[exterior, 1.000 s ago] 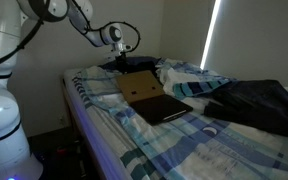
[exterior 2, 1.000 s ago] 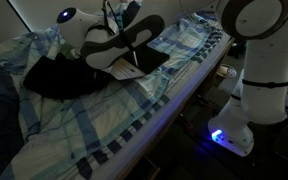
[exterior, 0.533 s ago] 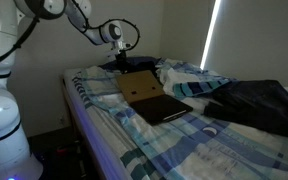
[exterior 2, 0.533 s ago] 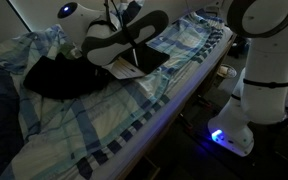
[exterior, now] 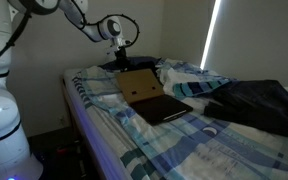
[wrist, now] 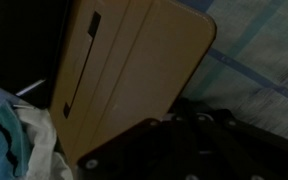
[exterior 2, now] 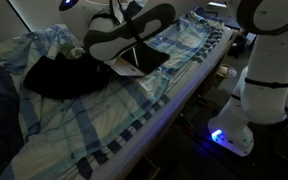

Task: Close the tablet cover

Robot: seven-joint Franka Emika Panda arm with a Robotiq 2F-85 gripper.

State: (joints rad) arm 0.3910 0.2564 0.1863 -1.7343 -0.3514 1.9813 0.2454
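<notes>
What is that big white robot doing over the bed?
A white robot arm is reaching over a bed with a blue checked blanket. A tablet lies on the blanket, and its brown cover stands up, open. The pincer hangs above the cover's top edge and does not seem to hold it. The pincer is shut. The cover is not yet closed.

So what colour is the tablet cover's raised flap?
The flap is light tan brown, shown best in the wrist view.
</notes>
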